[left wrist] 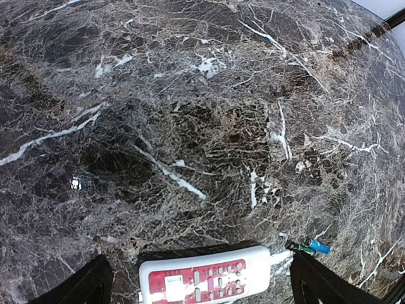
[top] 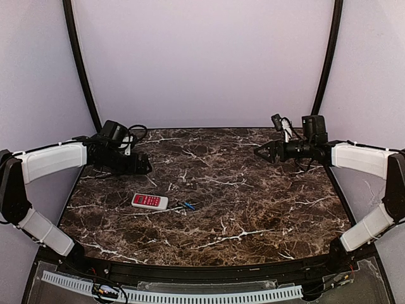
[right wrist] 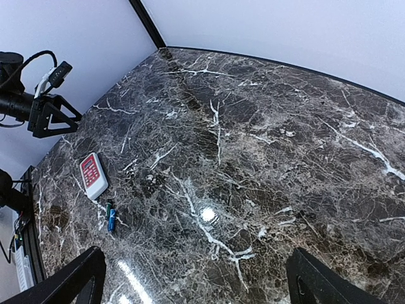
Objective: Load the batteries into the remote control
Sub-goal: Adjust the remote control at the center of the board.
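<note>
The remote control point(top: 150, 201) lies face up on the marble table's left half, white with its red button panel showing. Just right of it, two small batteries point(top: 188, 206) rest side by side, one blue and one darker. My left gripper point(top: 142, 166) hovers open behind the remote; in its wrist view the remote point(left wrist: 205, 278) sits between the spread fingers, with the batteries point(left wrist: 310, 248) by the right finger. My right gripper point(top: 261, 152) hangs open and empty over the table's far right. Its view shows the remote point(right wrist: 93, 174) and batteries point(right wrist: 111, 215) far off to the left.
Dark veined marble table point(top: 253, 209) with pale walls behind and at the sides. Two black curved posts point(top: 79, 57) rise at the back corners. A white perforated strip point(top: 190, 296) runs along the near edge.
</note>
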### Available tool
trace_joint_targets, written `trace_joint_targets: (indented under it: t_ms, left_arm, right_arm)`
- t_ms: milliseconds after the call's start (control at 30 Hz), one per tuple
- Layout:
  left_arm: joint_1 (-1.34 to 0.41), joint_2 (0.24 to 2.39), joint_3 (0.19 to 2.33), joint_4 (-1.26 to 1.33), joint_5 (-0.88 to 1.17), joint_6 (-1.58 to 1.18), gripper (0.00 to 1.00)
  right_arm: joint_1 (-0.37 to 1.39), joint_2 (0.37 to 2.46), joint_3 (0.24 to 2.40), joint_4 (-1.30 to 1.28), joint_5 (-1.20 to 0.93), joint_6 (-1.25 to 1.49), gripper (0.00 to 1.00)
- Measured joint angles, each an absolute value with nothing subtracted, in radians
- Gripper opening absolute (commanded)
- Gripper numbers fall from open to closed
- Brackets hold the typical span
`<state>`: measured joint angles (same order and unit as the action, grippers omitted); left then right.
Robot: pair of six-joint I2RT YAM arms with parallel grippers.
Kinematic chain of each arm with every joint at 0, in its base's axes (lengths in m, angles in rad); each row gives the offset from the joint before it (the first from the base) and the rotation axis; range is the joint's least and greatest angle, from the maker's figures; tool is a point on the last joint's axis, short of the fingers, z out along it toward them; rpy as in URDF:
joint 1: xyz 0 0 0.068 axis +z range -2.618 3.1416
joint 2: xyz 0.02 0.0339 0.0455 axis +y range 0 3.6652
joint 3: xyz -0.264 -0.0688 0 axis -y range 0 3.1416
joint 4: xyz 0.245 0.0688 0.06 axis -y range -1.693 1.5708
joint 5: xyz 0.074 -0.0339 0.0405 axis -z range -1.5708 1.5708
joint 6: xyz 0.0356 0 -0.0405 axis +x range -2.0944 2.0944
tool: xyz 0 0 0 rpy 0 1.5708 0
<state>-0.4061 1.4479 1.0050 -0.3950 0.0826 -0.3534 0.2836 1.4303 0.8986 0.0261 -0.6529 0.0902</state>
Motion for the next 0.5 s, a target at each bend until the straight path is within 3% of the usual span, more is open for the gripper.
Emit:
trace_joint_targets:
  t_ms: [200,500]
  left_arm:
    - [-0.428,1.411,0.979,-0.432,0.065,-0.466,0.99]
    - [-0.459,1.166,0.791,-0.485,0.059,-0.653,0.99]
  right_arm:
    - [0.287,1.443,0.899,0.013,-0.664,0.077,0.99]
    - [0.288,1.464,0.899,0.006,-0.67,0.068,0.99]
